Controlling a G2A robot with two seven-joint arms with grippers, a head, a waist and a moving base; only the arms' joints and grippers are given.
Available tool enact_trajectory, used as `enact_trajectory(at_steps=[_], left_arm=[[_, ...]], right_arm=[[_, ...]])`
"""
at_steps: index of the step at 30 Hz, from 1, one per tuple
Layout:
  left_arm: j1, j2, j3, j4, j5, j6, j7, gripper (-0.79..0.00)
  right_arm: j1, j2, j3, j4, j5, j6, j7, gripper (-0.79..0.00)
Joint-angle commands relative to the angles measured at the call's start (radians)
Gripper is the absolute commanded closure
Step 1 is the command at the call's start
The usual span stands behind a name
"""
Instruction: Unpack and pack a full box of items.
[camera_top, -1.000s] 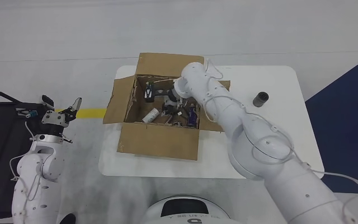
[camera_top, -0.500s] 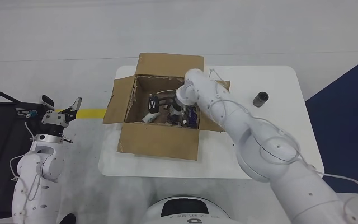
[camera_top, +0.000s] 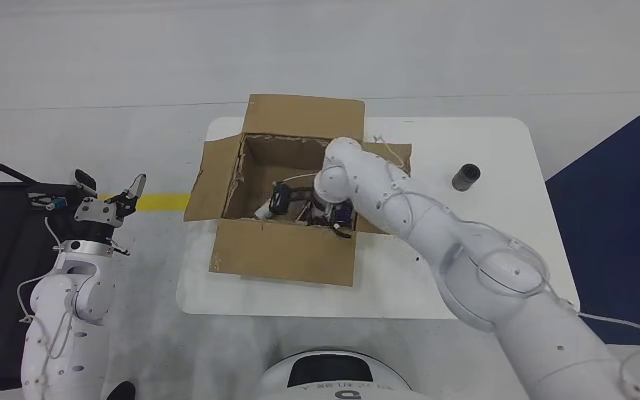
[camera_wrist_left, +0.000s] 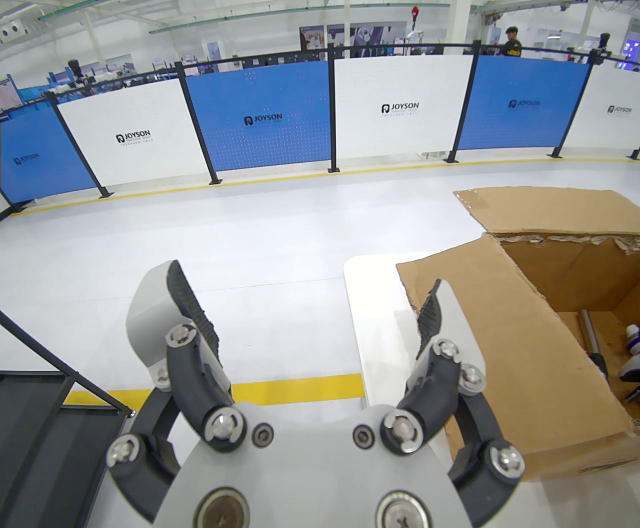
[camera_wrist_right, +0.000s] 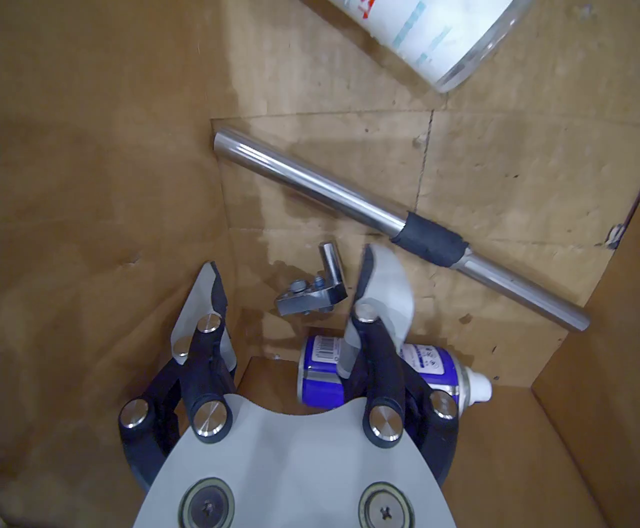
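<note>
An open cardboard box (camera_top: 284, 249) stands on the white table (camera_top: 450, 270). My right gripper (camera_wrist_right: 290, 280) is down inside it, open, with nothing between its fingers. On the box floor lie a small metal bracket (camera_wrist_right: 312, 295) just beyond the fingertips, a steel rod with a black band (camera_wrist_right: 395, 227), a blue spray can (camera_wrist_right: 425, 367) and a white bottle (camera_wrist_right: 425, 35). My left gripper (camera_wrist_left: 305, 295) hangs open and empty off the table's left side, over the floor, beside the box (camera_wrist_left: 505, 360).
A dark cylinder (camera_top: 465, 177) stands on the table to the right of the box. The box flaps are folded outward. A black rack (camera_wrist_left: 45, 425) sits low beside the left arm. A yellow line (camera_top: 160, 202) runs across the floor.
The right arm has swung from the box's far side toward its near wall and gone deeper in. The left arm has stayed still.
</note>
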Motion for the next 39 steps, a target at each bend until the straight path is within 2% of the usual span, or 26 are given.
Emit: enact_trajectory(at_steps=[1, 4, 5, 6, 10, 15, 25, 26, 27, 39], left_arm=[[0.0, 0.0, 0.0, 0.0, 0.0, 0.0, 0.0, -0.785], [0.0, 0.0, 0.0, 0.0, 0.0, 0.0, 0.0, -0.785], [0.0, 0.0, 0.0, 0.0, 0.0, 0.0, 0.0, -0.785], [0.0, 0.0, 0.0, 0.0, 0.0, 0.0, 0.0, -0.785], [0.0, 0.0, 0.0, 0.0, 0.0, 0.0, 0.0, -0.785], [0.0, 0.0, 0.0, 0.0, 0.0, 0.0, 0.0, -0.785], [0.0, 0.0, 0.0, 0.0, 0.0, 0.0, 0.0, -0.785], [0.0, 0.0, 0.0, 0.0, 0.0, 0.0, 0.0, -0.785], [0.0, 0.0, 0.0, 0.0, 0.0, 0.0, 0.0, -0.785], [0.0, 0.0, 0.0, 0.0, 0.0, 0.0, 0.0, -0.785]], right_arm=[[-0.005, 0.009, -0.003, -0.029, 0.008, 0.041, 0.041, -0.376], [-0.01, 0.023, -0.006, -0.067, 0.024, 0.078, 0.078, -0.336], [-0.011, 0.027, -0.007, -0.077, 0.028, 0.086, 0.086, -0.296], [-0.01, 0.032, -0.007, -0.085, 0.032, 0.092, 0.092, -0.252], [-0.003, 0.047, 0.007, -0.115, 0.031, 0.118, 0.113, 0.0], [-0.005, 0.083, 0.047, -0.202, -0.025, 0.139, 0.052, 0.0], [-0.105, 0.211, 0.188, -0.446, -0.175, 0.192, -0.034, 0.0], [-0.119, 0.224, 0.207, -0.469, -0.182, 0.186, -0.045, -0.151], [-0.129, 0.232, 0.22, -0.483, -0.186, 0.18, -0.052, -0.345], [-0.129, 0.232, 0.22, -0.483, -0.186, 0.18, -0.052, -0.345]])
